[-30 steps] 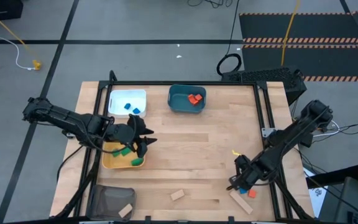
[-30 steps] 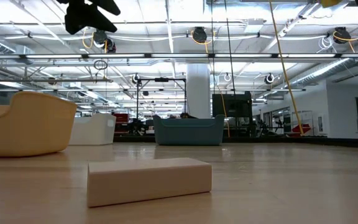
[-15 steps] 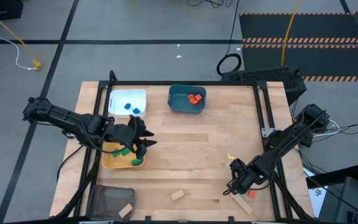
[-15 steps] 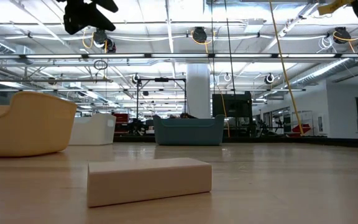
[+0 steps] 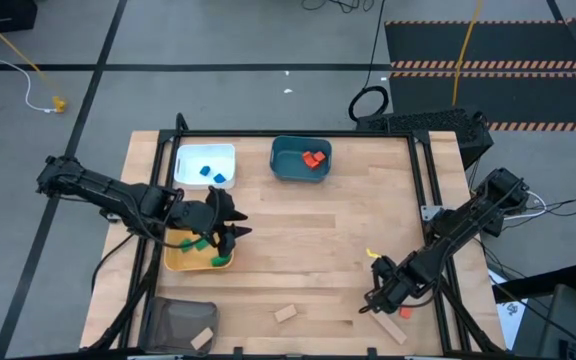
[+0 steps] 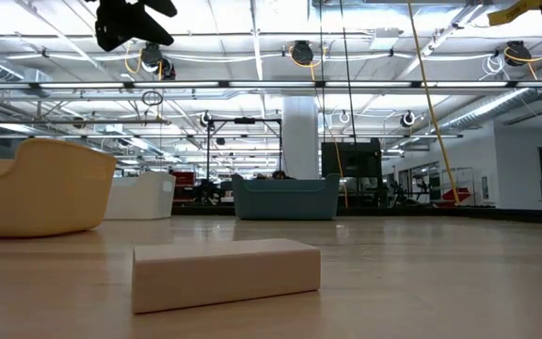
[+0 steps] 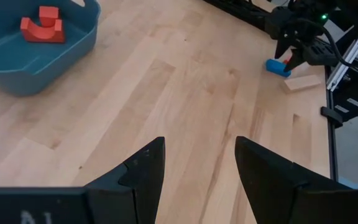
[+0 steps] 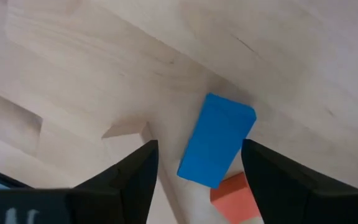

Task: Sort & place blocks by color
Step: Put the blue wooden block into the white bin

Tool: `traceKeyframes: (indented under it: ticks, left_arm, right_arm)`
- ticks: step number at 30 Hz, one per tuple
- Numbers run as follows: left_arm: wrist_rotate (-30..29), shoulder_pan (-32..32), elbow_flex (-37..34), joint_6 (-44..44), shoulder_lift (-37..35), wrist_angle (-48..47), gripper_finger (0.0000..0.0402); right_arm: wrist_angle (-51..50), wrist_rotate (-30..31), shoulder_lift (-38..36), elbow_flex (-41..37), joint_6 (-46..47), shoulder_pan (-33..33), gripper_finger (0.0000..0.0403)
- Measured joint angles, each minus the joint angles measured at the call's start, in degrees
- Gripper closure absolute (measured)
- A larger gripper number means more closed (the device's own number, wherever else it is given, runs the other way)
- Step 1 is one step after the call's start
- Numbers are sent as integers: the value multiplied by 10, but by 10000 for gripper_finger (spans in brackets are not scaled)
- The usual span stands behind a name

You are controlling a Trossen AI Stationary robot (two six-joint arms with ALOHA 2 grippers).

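A blue block (image 8: 217,149) lies flat on the table at the near right, with an orange block (image 8: 235,196) touching its end. My right gripper (image 8: 197,177) points down over the blue block, open, one finger on each side and clear of it. My left gripper (image 5: 230,235) hangs open and empty over the yellow tray (image 5: 176,260), which holds green blocks (image 5: 201,243). Blue blocks (image 5: 211,173) lie in the white tray (image 5: 188,155). Red blocks (image 5: 314,159) lie in the teal tray (image 5: 286,165). In the high view my right gripper (image 5: 380,296) hides the blue block.
A tan block (image 5: 388,328) lies beside the orange block (image 5: 405,312) at the near right. Another tan block (image 5: 285,313) lies near the front edge. A dark mesh container (image 5: 173,322) at the near left holds a tan block (image 5: 203,340). Bare wood spans the table's middle.
My right gripper has shifted a little toward the table's left and sunk over the blue block, which it now covers in the high view. The blocks have not moved.
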Motion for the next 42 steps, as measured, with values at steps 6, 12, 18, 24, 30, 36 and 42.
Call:
traceKeyframes:
  ticks: [6, 12, 18, 24, 30, 36, 42]
  left_arm:
    - [0, -2, 0, 3, 0, 0, 206]
    - [0, -8, 0, 9, 0, -4, 206]
    - [0, -10, 0, 9, 0, -11, 206]
    - [0, -10, 0, 4, 0, -10, 206]
    - [0, -10, 0, -3, 0, -10, 206]
    - [0, -10, 0, -2, 0, -10, 206]
    - [0, -10, 0, 0, 0, -9, 206]
  right_arm:
    - [-17, 2, 4, 0, 12, 0, 180]
    - [29, 0, 22, -25, 32, 9, 180]
    - [109, 2, 19, -72, 64, 18, 180]
    - [113, 0, 19, -99, 65, 20, 182]
    - [113, -1, 19, -104, 63, 20, 234]
    - [112, -3, 19, -104, 54, 20, 295]
    - [128, 19, -17, -106, 41, 19, 295]
